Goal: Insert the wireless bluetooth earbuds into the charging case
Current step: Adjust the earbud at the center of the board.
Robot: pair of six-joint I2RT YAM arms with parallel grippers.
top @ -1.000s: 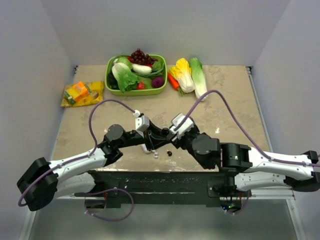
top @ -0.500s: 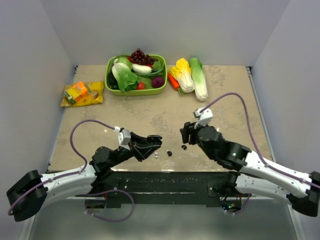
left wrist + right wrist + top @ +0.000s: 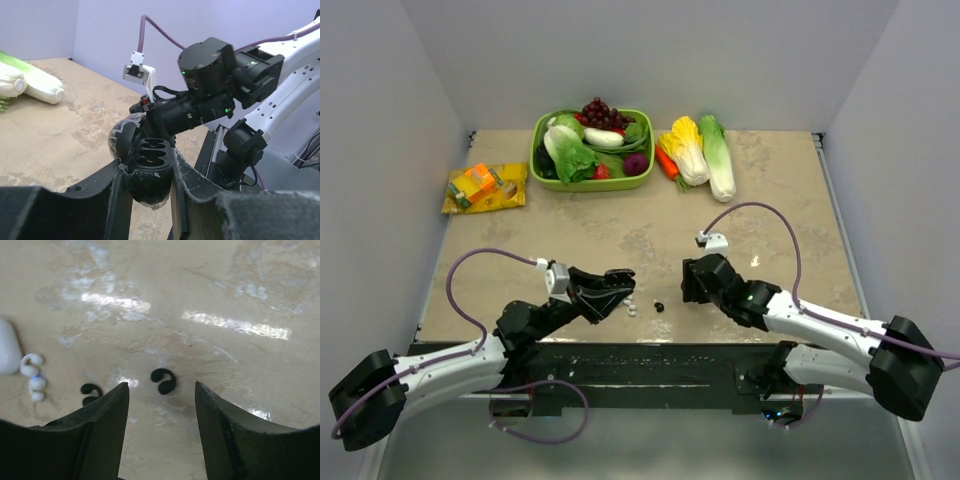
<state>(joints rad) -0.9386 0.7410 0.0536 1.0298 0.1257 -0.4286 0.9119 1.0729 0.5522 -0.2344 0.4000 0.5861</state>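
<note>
The right jaws hang part open just above one black earbud [image 3: 163, 381] on the worktop [image 3: 225, 300], which lies centred between them, while the left jaws, clamped on the open charging case [image 3: 150, 162], hold it nearby.

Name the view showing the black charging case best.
Left wrist: the black charging case sits open, sockets visible, in the left claw. Top external shows a dark speck; right wrist misses it.

Green basket [image 3: 590, 184] heaped with vegetables at the worktop's [image 3: 620, 230] far edge, cabbages [image 3: 705, 150] and carrot [image 3: 667, 164] just beside, orange packet [image 3: 485, 187] off left.
</note>
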